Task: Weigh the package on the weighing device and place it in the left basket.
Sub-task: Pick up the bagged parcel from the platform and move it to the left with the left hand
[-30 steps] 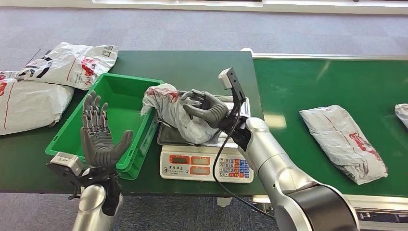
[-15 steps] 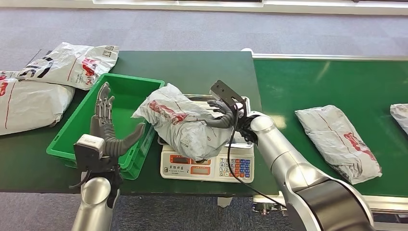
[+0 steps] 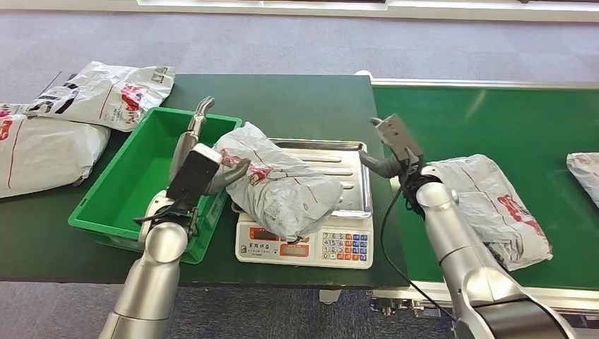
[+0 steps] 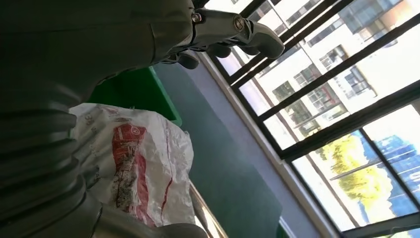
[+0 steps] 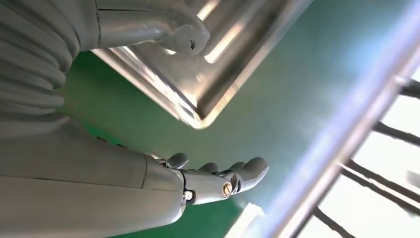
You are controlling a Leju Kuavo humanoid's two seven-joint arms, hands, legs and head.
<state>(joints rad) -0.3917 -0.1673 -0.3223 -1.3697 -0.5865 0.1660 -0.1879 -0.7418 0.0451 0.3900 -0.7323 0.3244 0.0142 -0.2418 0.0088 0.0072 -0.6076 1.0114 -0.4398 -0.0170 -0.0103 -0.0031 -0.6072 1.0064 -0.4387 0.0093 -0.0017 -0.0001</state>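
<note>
A crumpled white package [image 3: 282, 187] with red print lies on the steel tray [image 3: 339, 152] of the scale [image 3: 304, 247], its left end hanging over toward the green basket [image 3: 141, 169]. My left hand [image 3: 205, 166] is at that left end, thumb against the bag and fingers stretched upward, not closed around it. The left wrist view shows the package [image 4: 143, 168] lying below the spread fingers [image 4: 233, 29]. My right hand [image 3: 385, 152] is beside the tray's right edge, empty, with fingers [image 5: 223, 178] extended near the tray corner [image 5: 223, 54].
Two more packages [image 3: 494, 205] [image 3: 583, 166] lie on the green conveyor belt [image 3: 494, 120] to the right. Two large bags [image 3: 106, 88] [image 3: 42, 152] sit on the dark table left of the basket. The scale stands close to the table's front edge.
My right hand let go of the package and drew back to the right of the tray. The package settled flat on the tray. My left hand rose and moved right to the package's left end.
</note>
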